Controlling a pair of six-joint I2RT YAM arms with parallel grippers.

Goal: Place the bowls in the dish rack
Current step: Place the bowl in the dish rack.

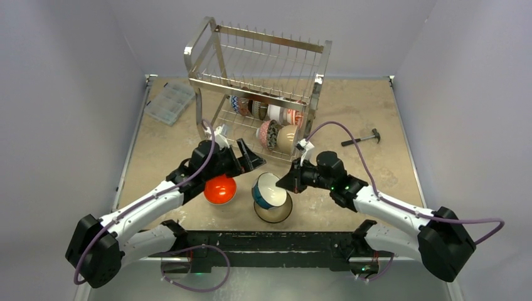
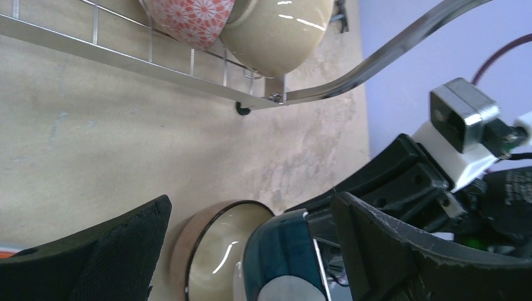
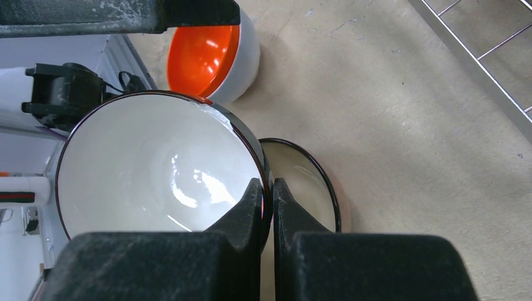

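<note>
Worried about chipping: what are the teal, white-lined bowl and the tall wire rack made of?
Teal white-lined bowl: likely glazed ceramic, glossy highlights and thick rim. Tall wire dish rack: shiny metal, probably steel or chrome-plated, mirror-bright bars.

A beige table point(image 1: 376, 119) carries a steel rack point(image 1: 251, 89) at the back, a clear box point(image 1: 169, 101) at far left, a hammer point(image 1: 362, 138) at right, and near the front an orange bowl point(image 1: 220, 189) beside a brown bowl point(image 1: 279, 211).
</note>
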